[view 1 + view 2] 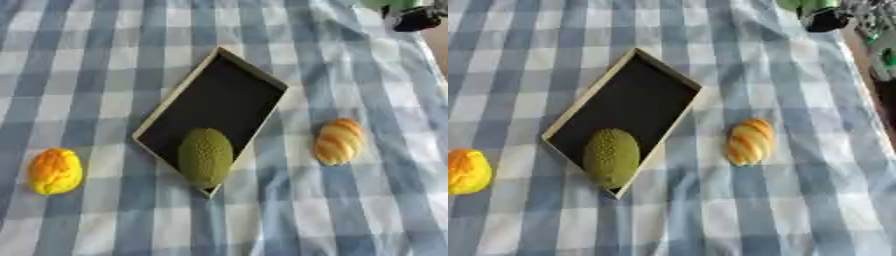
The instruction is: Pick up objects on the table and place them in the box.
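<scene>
A: What's on my table? Quick.

B: Blue-and-white checked cloth over the whole table. Shallow box, dark inside, pale rim, lying askew near the middle. 1 bumpy green oval fruit sits in its near corner, the near end hanging over the rim.

A: Outside the box?

B: 2 things. Yellow-orange lumpy item at near left, well apart from the box; in the right eye view it's cut off by the left edge. Orange-and-cream striped oval, maybe a bread roll, to the right of the box, apart from it.

A: My hands?

B: I see only part of the right hand and nothing of the left in either view, so I can't tell whether they're spread, pressed together or pinching anything.

A: Far right corner?

B: The right hand, black, with a bit of green above it, partly cut off at the top edge, blurred. The cloth ends at the far right there.
</scene>
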`<state>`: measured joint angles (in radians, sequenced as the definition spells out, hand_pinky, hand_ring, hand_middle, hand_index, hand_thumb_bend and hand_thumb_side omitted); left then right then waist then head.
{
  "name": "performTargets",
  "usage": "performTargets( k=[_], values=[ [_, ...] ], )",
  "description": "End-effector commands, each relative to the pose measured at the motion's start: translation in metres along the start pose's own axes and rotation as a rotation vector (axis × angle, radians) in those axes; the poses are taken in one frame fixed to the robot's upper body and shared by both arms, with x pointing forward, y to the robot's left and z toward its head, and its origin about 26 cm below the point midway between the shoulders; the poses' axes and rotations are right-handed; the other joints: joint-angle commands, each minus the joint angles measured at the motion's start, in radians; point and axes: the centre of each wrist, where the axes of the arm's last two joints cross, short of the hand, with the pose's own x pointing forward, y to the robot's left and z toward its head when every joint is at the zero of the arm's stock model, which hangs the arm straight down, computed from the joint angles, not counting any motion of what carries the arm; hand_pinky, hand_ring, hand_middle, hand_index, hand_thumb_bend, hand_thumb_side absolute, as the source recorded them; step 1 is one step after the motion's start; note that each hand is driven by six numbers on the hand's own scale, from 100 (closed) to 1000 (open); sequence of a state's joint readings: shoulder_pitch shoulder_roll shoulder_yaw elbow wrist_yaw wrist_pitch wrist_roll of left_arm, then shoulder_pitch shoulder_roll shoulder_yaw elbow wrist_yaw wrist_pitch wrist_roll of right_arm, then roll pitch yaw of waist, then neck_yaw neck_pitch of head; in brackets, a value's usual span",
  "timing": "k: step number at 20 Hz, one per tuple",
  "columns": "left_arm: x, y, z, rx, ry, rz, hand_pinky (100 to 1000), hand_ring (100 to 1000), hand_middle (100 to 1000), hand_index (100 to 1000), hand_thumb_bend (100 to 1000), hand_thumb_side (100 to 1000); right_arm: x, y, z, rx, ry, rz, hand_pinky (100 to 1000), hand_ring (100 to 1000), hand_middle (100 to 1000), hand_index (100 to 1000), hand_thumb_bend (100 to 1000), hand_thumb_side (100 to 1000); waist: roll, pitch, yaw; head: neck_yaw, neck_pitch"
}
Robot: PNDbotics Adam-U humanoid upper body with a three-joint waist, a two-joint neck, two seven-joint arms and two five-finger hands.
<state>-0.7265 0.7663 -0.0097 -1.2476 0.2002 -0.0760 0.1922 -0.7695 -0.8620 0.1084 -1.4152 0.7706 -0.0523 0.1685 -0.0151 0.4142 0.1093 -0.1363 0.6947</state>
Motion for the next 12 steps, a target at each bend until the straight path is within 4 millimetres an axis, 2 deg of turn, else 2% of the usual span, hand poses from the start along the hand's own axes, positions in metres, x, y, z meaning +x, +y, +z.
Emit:
performTargets(
  k=[1, 7, 12],
  values=[
    [0.014, 0.014, -0.006, 0.011, -0.038, -0.022, 796, 882, 828, 890, 374, 782, 0.033, -0.042, 0.016, -0.070, -0.164, 0.045, 910, 754, 633, 696, 100, 100, 0.003, -0.045, -0.003, 0.007, 0.007],
    [0.015, 0.007, -0.008, -0.012, -0.040, -0.018, 795, 897, 828, 890, 373, 782, 0.100, -0.058, 0.050, -0.030, -0.412, 0.006, 904, 756, 646, 706, 100, 100, 0.000, -0.063, -0.002, 0.007, 0.020],
    [0.017, 0.001, -0.009, -0.036, -0.047, -0.015, 795, 897, 828, 890, 372, 783, 0.122, -0.054, 0.053, -0.006, -0.585, 0.005, 905, 758, 652, 710, 100, 100, -0.004, -0.076, 0.006, 0.004, 0.029]
  ],
)
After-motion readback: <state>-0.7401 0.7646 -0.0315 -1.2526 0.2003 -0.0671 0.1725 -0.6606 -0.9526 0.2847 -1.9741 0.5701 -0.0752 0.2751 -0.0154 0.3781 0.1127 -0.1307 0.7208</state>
